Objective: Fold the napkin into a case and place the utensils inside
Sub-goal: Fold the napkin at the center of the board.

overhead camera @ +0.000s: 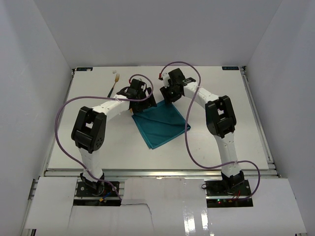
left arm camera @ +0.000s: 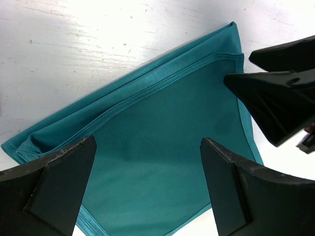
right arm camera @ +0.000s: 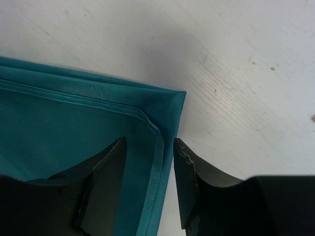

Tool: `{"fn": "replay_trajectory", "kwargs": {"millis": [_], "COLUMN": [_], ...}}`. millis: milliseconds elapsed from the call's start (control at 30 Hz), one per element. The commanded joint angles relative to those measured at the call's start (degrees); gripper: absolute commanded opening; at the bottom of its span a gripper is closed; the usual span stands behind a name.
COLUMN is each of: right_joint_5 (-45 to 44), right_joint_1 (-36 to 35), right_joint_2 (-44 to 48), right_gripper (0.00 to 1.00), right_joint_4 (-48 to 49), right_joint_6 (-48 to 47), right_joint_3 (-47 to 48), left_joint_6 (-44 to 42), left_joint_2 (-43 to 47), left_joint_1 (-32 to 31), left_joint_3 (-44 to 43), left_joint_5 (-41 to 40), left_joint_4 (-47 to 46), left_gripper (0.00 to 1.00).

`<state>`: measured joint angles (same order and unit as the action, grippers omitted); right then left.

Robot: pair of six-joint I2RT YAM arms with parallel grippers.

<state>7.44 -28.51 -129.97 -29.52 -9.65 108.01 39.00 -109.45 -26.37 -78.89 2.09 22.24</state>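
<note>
The teal napkin (overhead camera: 161, 126) lies folded on the white table, its layered hems showing along the far edge (left arm camera: 172, 132). My left gripper (overhead camera: 141, 102) hovers over the napkin's far left corner, jaws wide open with only cloth below them (left arm camera: 147, 182). My right gripper (overhead camera: 169, 95) is at the far right corner; its fingers straddle the hemmed edge (right arm camera: 149, 147) with a gap on both sides, open. Its fingers (left arm camera: 275, 98) also show in the left wrist view. One utensil (overhead camera: 114, 82), dark handle and pale head, lies at the far left, away from both grippers.
The white table (overhead camera: 221, 147) is walled by white panels on three sides. Purple cables (overhead camera: 192, 142) loop over the napkin's right side and beside the left arm.
</note>
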Motion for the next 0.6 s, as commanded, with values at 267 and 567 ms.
{"fn": "replay_trajectory", "kwargs": {"millis": [267, 567], "right_joint_5": [-0.8, 1.7], "right_joint_1": [0.2, 0.1], "right_joint_2": [-3.2, -3.1], "right_gripper": [0.36, 0.08], "right_joint_4": [-0.5, 0.2], "right_joint_6": [-1.9, -1.8], "right_joint_3": [5.5, 6.5], "left_joint_6": [-0.2, -0.3], "left_joint_2": [-0.4, -0.3], "left_joint_1": [-0.2, -0.2], "left_joint_3": [0.1, -0.1], "left_joint_5": [-3.4, -3.8], "left_joint_4": [-0.5, -0.3], "left_gripper": [0.98, 0.98]}}
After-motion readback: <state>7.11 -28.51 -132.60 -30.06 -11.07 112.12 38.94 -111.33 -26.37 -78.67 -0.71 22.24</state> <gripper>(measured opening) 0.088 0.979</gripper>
